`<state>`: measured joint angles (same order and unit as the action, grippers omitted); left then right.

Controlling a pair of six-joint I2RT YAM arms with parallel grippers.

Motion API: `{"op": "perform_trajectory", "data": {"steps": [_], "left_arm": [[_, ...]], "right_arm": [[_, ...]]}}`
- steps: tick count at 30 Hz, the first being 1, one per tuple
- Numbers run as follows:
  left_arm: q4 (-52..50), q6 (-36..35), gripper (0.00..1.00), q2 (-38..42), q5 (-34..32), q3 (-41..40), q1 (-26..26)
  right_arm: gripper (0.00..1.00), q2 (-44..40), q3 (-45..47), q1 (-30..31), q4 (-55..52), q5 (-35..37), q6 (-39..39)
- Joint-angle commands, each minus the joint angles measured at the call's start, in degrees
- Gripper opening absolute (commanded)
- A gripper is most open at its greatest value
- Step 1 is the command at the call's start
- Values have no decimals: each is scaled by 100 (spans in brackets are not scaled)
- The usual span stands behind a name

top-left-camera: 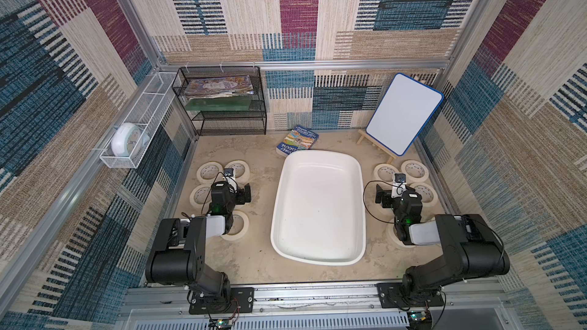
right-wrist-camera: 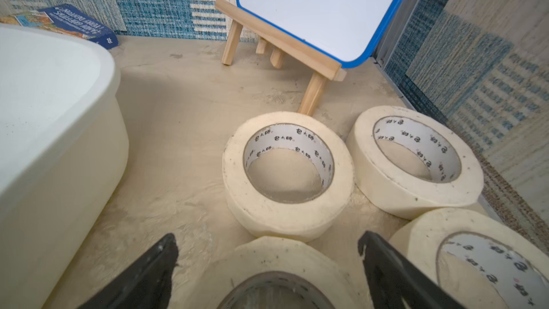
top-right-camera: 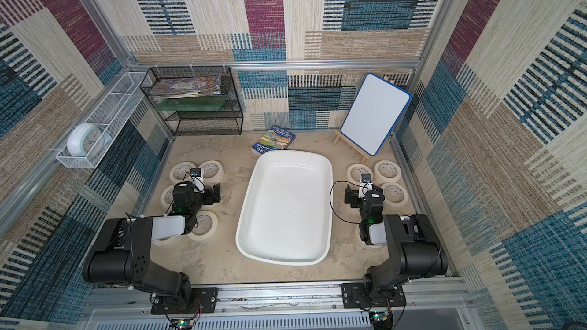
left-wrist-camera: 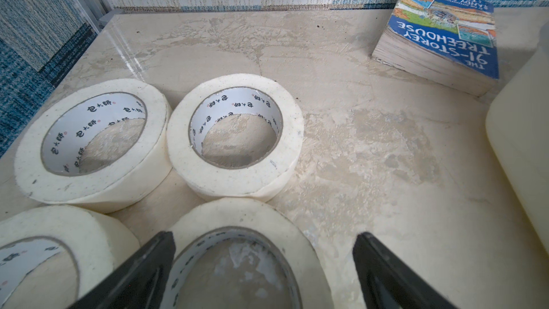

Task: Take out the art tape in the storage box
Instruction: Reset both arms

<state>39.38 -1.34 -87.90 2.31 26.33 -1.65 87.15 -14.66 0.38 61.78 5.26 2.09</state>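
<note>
The storage box [top-left-camera: 317,204], a white oblong tub, sits mid-table and I see nothing inside it in both top views [top-right-camera: 286,204]. Several rolls of cream art tape [top-left-camera: 236,169] lie flat on the table to its left, and several more [top-left-camera: 414,170] to its right. My left gripper [left-wrist-camera: 263,237] hovers open, jaws wide, over a left-hand roll [left-wrist-camera: 267,218], with two rolls [left-wrist-camera: 237,132] beyond. My right gripper [right-wrist-camera: 267,238] is open over a right-hand roll [right-wrist-camera: 276,251]. Neither grips anything. The box wall shows beside each [left-wrist-camera: 523,144] [right-wrist-camera: 59,114].
A blue paperback [top-left-camera: 298,141] lies behind the box. A whiteboard on a wooden easel [top-left-camera: 403,112] stands back right. A black mesh rack [top-left-camera: 222,100] is back left, and a white wire basket holding a clock [top-left-camera: 130,141] hangs on the left wall.
</note>
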Motion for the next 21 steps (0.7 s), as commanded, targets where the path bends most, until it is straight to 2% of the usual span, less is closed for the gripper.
{"op": "perform_trajectory", "data": {"steps": [1, 21], "left_arm": [[237, 59, 99, -33, -20, 4, -15], [294, 88, 99, -29, 33, -22, -52]], "right_arm": [[99, 9, -54, -83, 628, -268, -90], [99, -18, -55, -128, 591, -306, -154]]}}
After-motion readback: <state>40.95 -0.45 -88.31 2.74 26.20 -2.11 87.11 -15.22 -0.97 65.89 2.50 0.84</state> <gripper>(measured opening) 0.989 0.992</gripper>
